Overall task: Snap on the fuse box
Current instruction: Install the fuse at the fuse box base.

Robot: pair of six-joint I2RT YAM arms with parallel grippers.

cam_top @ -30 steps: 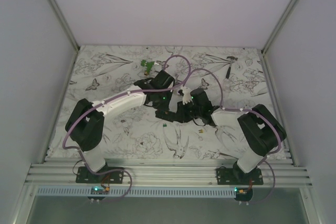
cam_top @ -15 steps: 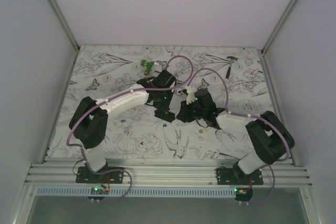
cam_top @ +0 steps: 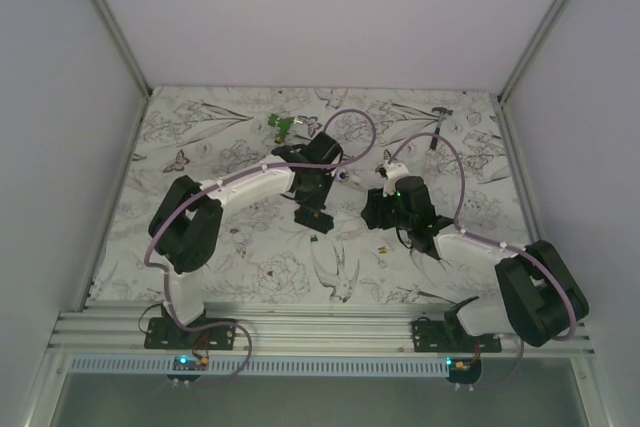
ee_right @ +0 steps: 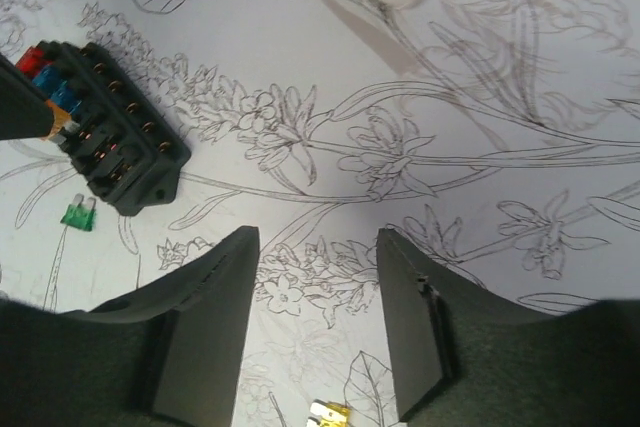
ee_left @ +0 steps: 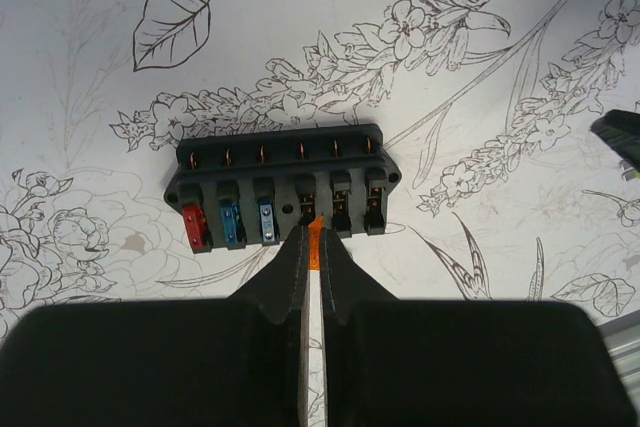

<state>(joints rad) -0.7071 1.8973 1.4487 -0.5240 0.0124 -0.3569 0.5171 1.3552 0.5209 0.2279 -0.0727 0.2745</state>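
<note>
Left fingers [ee_left: 298, 272] pinch orange fuse [ee_left: 314, 247] edge-on, aligned at fuse box [ee_left: 280, 162] slot, likely for insertion. Right fingers [ee_right: 210, 317] wide, empty, standing off.

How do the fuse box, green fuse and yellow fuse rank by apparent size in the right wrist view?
1. fuse box: clearly largest.
2-3. green fuse and yellow fuse: both tiny; the yellow one is cut off at the bottom edge, so unranked.
</note>
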